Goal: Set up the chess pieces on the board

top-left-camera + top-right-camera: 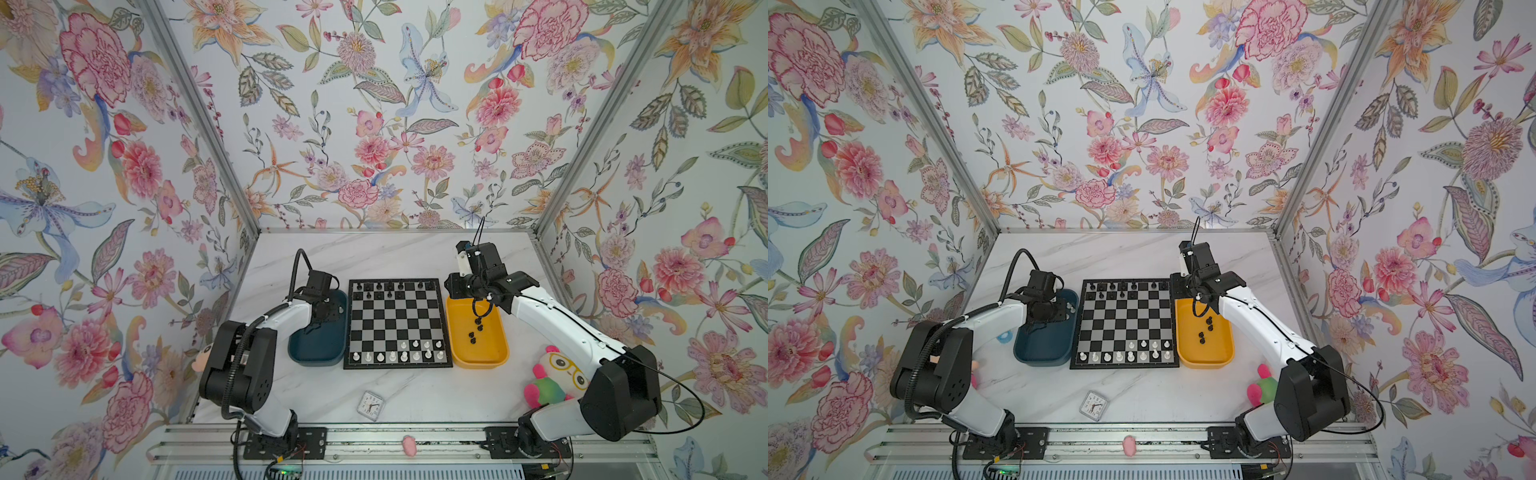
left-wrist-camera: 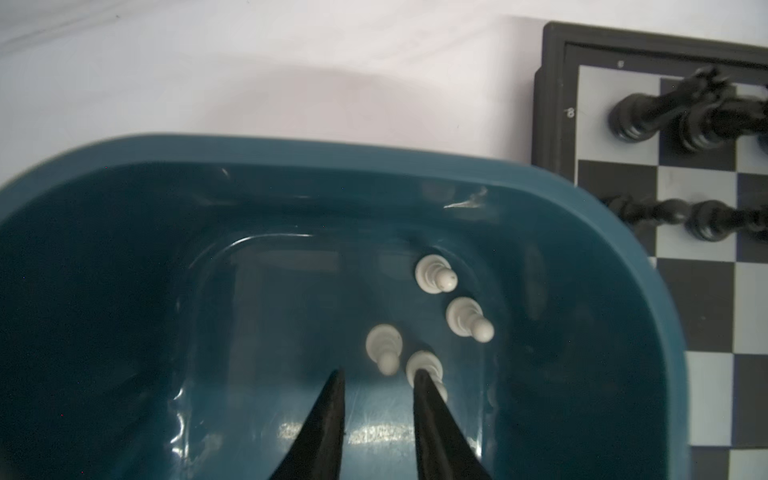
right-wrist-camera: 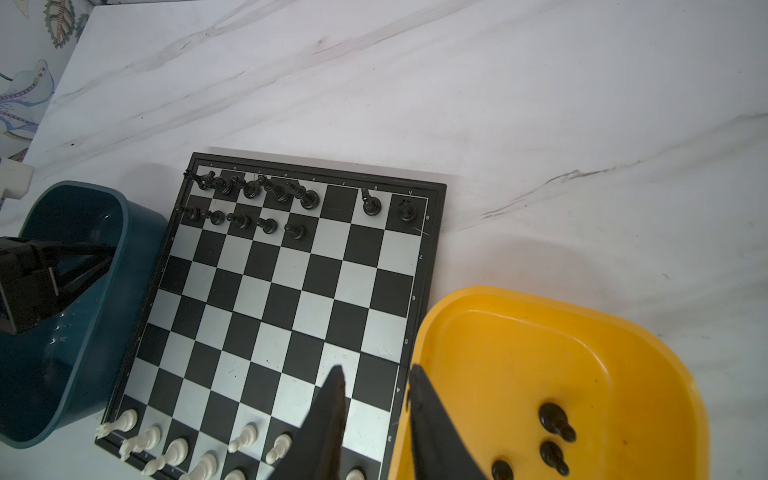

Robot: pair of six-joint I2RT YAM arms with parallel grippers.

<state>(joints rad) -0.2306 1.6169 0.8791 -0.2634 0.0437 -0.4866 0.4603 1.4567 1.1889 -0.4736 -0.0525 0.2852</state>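
Left arm (image 1: 286, 316) down in the teal tray (image 2: 124, 149), jaws a little apart and empty, an upright white pawn (image 2: 384, 345) standing just ahead, right between them.

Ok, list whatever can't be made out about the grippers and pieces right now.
- Left gripper: in both top views its own wrist hides it inside the blue tray.
- One white pawn: left wrist view, a finger covers it; contact unclear.
- Black pieces in the yellow tray: right wrist view, bottom edge cuts one; top views, too small to name.
- Right gripper: both top views, hidden under its wrist.
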